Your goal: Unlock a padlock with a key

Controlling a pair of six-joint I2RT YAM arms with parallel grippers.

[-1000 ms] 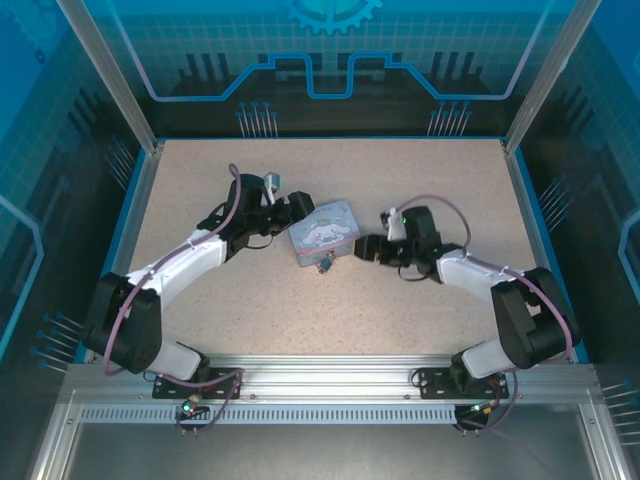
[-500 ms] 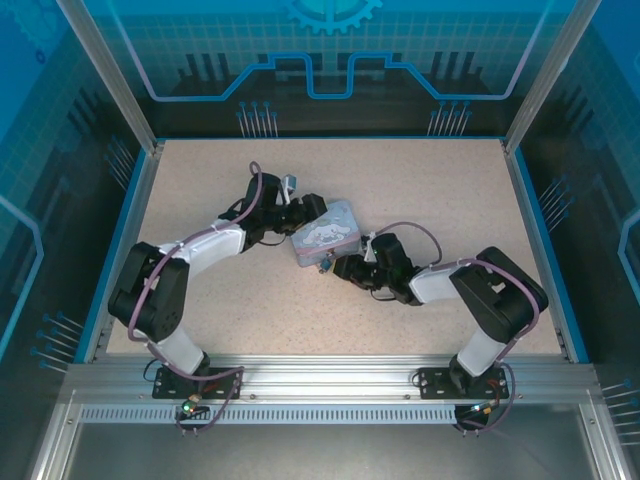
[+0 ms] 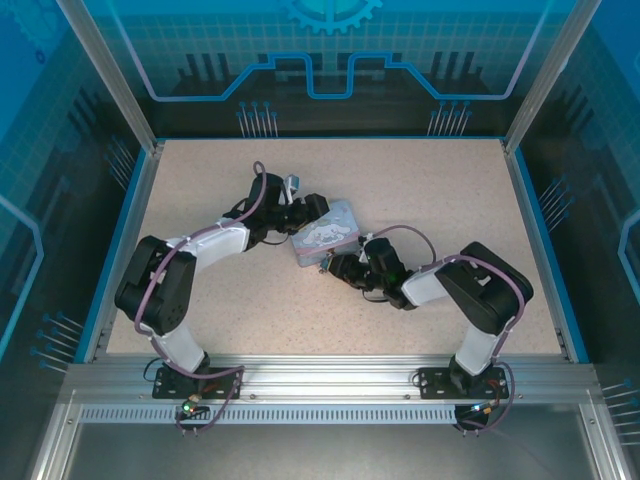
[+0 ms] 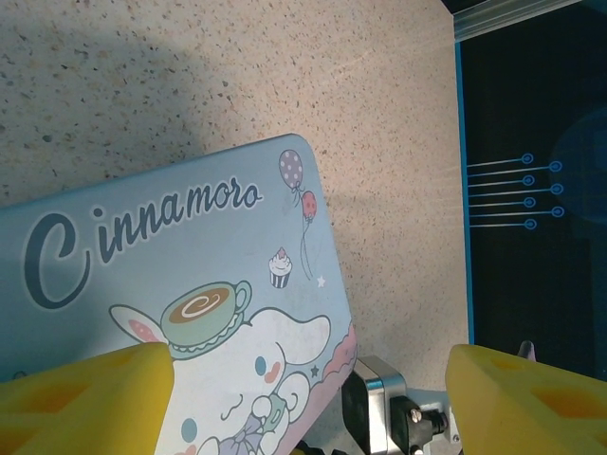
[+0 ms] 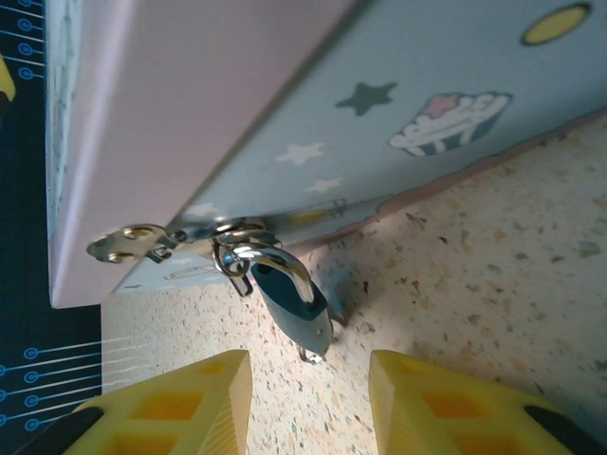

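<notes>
Sliding in from 3 o'clock, my right gripper (image 5: 308, 398) now faces the padlock (image 5: 294, 308) at 12 — fingers (image 5: 171, 403) apart, empty, ready to grab; left gripper (image 4: 305, 379) wide beside the tin (image 4: 190, 246).

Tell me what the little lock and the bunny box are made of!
The padlock has a shackle that looks like bare metal: it is silvery with bright glints. Its body is dark teal and smooth, maybe painted metal or plastic; I can't tell which. The tin looks like thin metal with a printed, slightly glossy coat. Its hasp is shiny metal.
</notes>
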